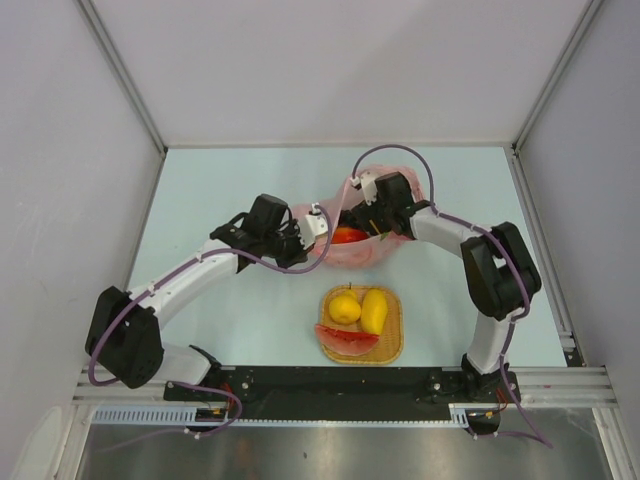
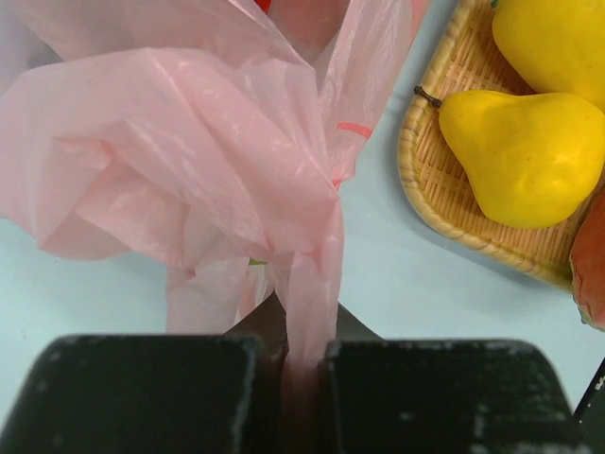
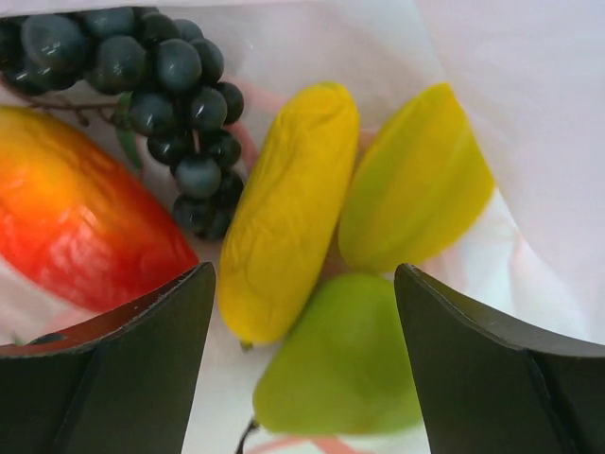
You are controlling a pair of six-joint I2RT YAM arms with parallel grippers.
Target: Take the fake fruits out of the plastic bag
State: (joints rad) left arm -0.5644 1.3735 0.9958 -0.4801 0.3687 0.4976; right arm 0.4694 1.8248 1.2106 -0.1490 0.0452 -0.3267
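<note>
The pink plastic bag [image 1: 362, 247] lies mid-table with its mouth held open. My left gripper [image 1: 318, 225] is shut on a fold of the bag's rim [image 2: 307, 312]. My right gripper [image 1: 375, 215] is open and reaches into the bag's mouth. In the right wrist view its fingers [image 3: 142, 369] straddle a green pear [image 3: 350, 369]. Beyond the pear lie a yellow banana-like fruit [image 3: 288, 208], a yellow-green fruit [image 3: 416, 180], a dark grape bunch [image 3: 161, 66] and a red-orange fruit [image 3: 76, 227], which also shows from above [image 1: 347, 236].
A woven tan tray [image 1: 392, 345] sits near the front edge. It holds a yellow stemmed fruit [image 1: 345, 307], a yellow mango [image 1: 374, 310] and a red watermelon slice [image 1: 346, 340]. The tray [image 2: 425, 180] lies just right of the bag in the left wrist view.
</note>
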